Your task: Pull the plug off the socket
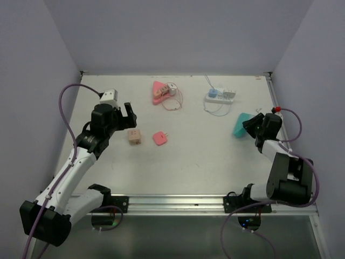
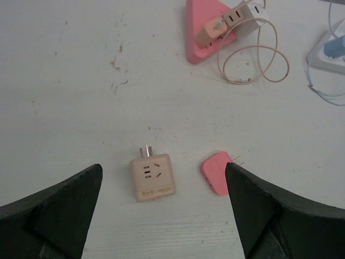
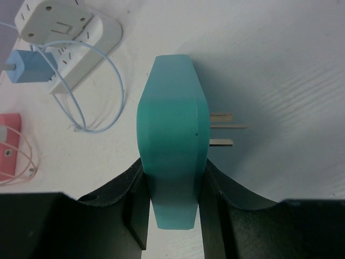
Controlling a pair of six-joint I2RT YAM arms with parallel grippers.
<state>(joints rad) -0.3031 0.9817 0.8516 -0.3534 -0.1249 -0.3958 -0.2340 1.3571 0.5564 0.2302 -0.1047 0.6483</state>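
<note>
Left hand hangs fingers apart over the bench, where the pink plug lies free beside the beige cube socket. Right hand is clamped on a teal plug, its 3 prongs bare. Left to do: the pink triangular socket and white power strip each hold 1 plug.

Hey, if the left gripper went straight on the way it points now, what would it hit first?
Most likely the bare white table near the pink triangular socket, beyond the beige square plug adapter. The small pink plug lies below that line. Depth is hard to judge.
</note>
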